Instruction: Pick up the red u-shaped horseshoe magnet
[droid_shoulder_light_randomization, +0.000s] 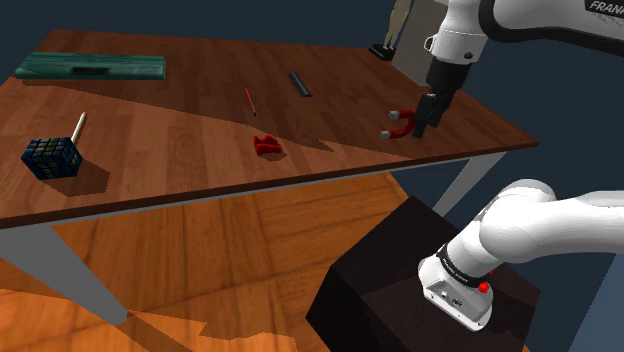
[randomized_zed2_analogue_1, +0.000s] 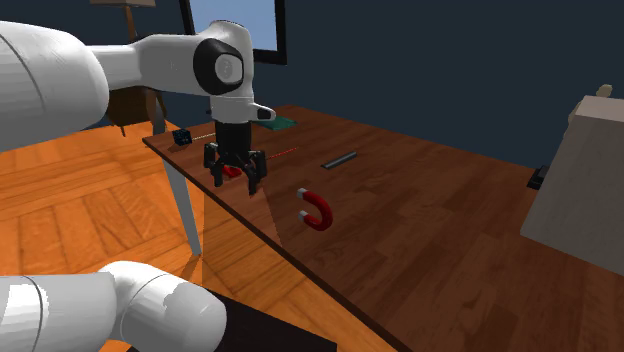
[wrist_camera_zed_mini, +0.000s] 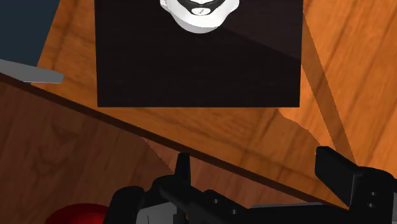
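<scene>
Red and U-shaped with pale tips, one horseshoe magnet (droid_shoulder_light_randomization: 400, 126) lies flat on the wooden table (droid_shoulder_light_randomization: 180, 120), near the edge closest to the stand (droid_shoulder_light_randomization: 390, 290). One gripper (droid_shoulder_light_randomization: 428, 122) hangs just to the magnet's right in the shoulder view. Its jaws are spread, and the magnet is outside them, untouched. Farther left lie one small red piece (droid_shoulder_light_randomization: 266, 145), one red pencil (droid_shoulder_light_randomization: 250, 101), one dark bar (droid_shoulder_light_randomization: 300, 84), one colour cube (droid_shoulder_light_randomization: 52, 157) and one green board (droid_shoulder_light_randomization: 90, 67).

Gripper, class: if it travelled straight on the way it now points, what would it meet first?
Probably the dark stand or the floor just past the table's edge, not the red horseshoe magnet. The open gripper points down; depth is uncertain.
</scene>
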